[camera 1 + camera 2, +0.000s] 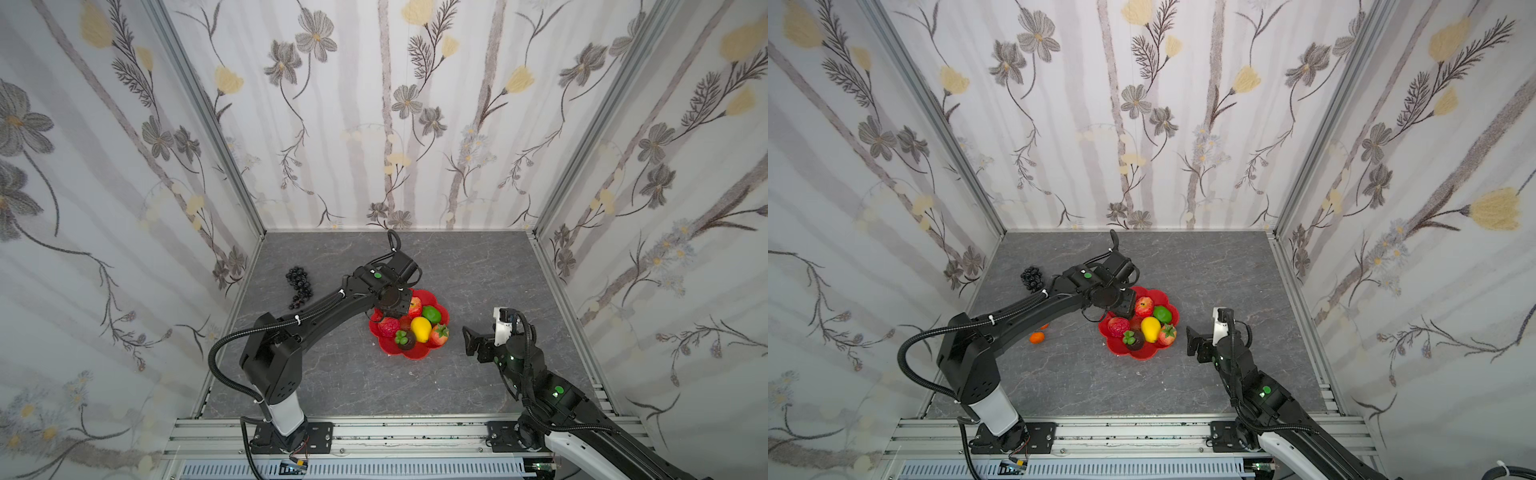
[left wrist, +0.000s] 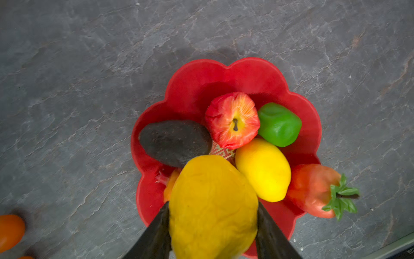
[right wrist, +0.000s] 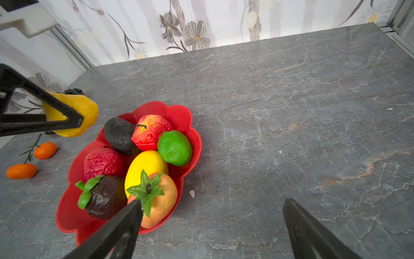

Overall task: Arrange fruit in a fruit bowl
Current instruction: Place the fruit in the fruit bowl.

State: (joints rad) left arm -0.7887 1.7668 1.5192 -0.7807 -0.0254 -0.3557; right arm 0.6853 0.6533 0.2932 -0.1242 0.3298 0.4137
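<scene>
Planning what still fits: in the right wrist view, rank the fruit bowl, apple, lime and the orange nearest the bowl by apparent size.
1. fruit bowl
2. apple and lime: look alike, not ranked
3. orange, clearly smallest

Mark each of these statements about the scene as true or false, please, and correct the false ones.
1. The left end effector holds a yellow-orange fruit. True.
2. The right end effector grips the lime. False: it is open and empty, and the lime lies in the fruit bowl.
3. The grape bunch lies in the fruit bowl. False: it lies on the table, apart from the bowl.
4. Two oranges lie on the table, outside the fruit bowl. True.
</scene>
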